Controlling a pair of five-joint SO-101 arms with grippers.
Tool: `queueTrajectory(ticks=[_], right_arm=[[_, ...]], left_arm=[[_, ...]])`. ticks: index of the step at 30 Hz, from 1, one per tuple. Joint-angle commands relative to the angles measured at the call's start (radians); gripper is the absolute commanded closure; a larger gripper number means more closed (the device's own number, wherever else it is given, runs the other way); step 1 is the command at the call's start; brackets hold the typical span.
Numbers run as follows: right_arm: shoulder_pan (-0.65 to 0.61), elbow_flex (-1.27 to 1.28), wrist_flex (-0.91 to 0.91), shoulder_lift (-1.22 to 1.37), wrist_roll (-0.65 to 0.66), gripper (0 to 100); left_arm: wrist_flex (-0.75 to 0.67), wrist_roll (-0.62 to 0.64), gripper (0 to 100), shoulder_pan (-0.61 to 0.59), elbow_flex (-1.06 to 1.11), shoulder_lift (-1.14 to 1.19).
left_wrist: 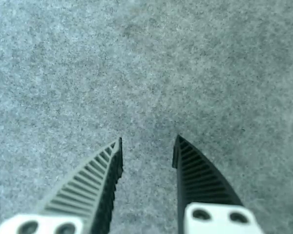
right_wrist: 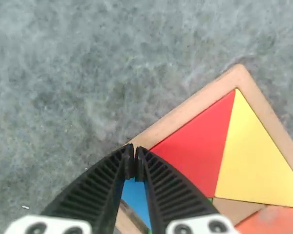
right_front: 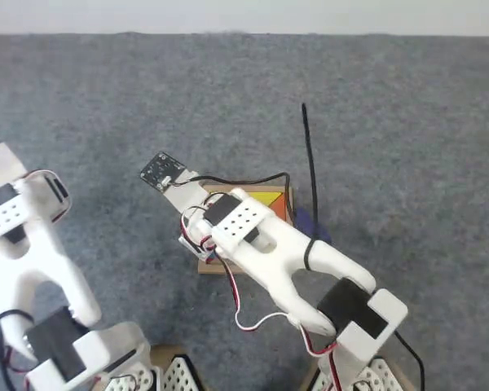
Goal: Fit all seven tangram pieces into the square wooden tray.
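My right gripper (right_wrist: 135, 149) sat closed at the rim of the wooden tray (right_wrist: 185, 112). I judged light, level presses on the red triangle (right_wrist: 199, 145) best. Left gripper (left_wrist: 149, 139) gaped open.

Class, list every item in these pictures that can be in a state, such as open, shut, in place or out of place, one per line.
Left gripper: open, empty, over the carpet.
Right gripper: shut, empty, tips at the tray's rim.
Tray: partly filled, a bare wooden patch shows.
Red piece: seated in tray.
Yellow piece: seated in tray, against red.
Blue piece: in tray, partly hidden.
Purple piece: on carpet, outside tray.
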Motion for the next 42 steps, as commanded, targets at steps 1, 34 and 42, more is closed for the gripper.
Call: queueTrajectory(ticks=[1,34,42], right_arm=[[0.013,-0.057,0.021,-0.005,-0.009,99.1],[0.064,0.253,-0.010,-0.262,-0.009,99.1],[0.059,0.203,-0.018,-0.200,-0.009,99.1]], left_arm=[[0.005,-0.002,83,-0.002,-0.051,-0.029],[0.009,-0.002,83,-0.006,-0.051,-0.029],[0.009,-0.002,83,-0.006,-0.051,-0.029]])
